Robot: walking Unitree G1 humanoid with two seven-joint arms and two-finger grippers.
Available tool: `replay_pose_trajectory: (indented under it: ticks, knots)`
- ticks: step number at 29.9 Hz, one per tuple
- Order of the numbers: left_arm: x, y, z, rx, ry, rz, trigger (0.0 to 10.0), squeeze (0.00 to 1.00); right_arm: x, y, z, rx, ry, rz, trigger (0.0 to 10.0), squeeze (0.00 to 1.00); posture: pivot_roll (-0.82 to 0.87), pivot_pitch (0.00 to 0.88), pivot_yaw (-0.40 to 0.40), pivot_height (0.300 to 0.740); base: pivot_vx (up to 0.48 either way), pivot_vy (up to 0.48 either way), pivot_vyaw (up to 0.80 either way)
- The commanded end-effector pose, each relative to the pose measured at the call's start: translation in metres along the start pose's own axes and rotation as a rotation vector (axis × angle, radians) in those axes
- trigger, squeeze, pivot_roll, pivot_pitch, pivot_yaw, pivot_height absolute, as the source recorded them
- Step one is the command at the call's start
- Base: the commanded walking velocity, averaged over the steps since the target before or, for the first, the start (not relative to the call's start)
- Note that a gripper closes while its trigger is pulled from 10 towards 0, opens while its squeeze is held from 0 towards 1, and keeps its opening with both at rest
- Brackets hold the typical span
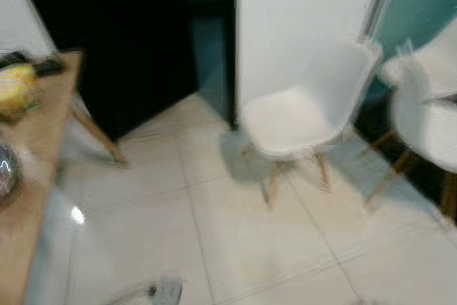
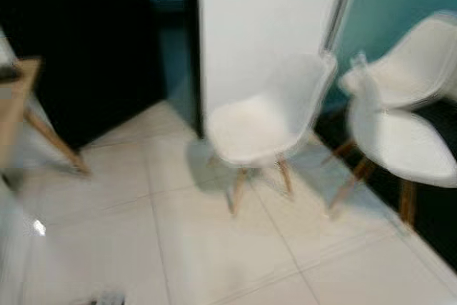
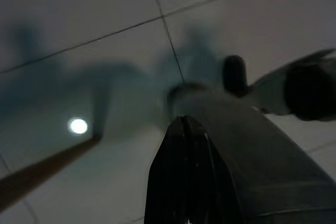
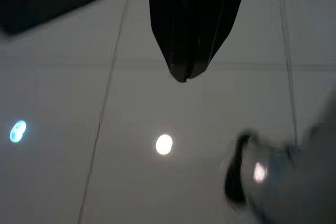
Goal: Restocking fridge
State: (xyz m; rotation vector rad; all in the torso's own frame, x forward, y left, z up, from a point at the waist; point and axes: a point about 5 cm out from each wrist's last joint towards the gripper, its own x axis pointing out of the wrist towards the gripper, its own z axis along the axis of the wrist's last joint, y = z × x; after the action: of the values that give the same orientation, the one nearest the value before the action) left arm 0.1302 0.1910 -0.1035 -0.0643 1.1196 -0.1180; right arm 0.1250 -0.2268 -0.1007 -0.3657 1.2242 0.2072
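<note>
No legible text, label or number anywhere

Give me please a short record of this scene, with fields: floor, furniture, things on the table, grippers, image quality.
floor: pale tiled floor with glare spots
furniture: white chair with wooden legs ahead; second white chair to its right; wooden table at the robot's left
behind chair: white panel, dark opening to its left
things on the table: yellow item, dark item, shiny item; too blurred to identify
left gripper: shut, holding nothing, above floor
right gripper: shut, holding nothing, above floor
image quality: head views blurred
</note>
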Motion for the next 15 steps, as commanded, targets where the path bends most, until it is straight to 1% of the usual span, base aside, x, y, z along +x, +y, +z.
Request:
replay_pose_trajectory:
  ticks: [1,10,12,15]
  knots:
    - [-0.0003,-0.0011,-0.0046,0.007,0.02,-0.005,10.0,0.0,0.0007,0.0037,0.003,0.001,-0.014,0.012,10.0,0.0,0.05,0.0,-0.039,0.74,0.375,0.0,0.8]
    - [-0.0003,-0.0011,-0.0045,0.005,0.019,-0.003,10.0,0.0,0.0007,0.0037,0.003,0.004,-0.014,0.015,10.0,0.0,0.05,0.0,-0.04,0.74,0.366,0.0,0.8]
    - [-0.0003,-0.0007,-0.0047,-0.003,0.018,0.004,10.0,0.0,0.0007,0.0037,0.003,0.004,-0.014,0.015,10.0,0.0,0.05,0.0,-0.04,0.74,0.274,0.0,0.8]
    - [-0.0004,0.0001,-0.0048,-0.019,0.016,0.018,10.0,0.0,0.0007,0.0035,0.0034,0.005,-0.015,0.015,10.0,0.0,0.05,0.0,-0.041,0.74,0.0,0.0,0.8]
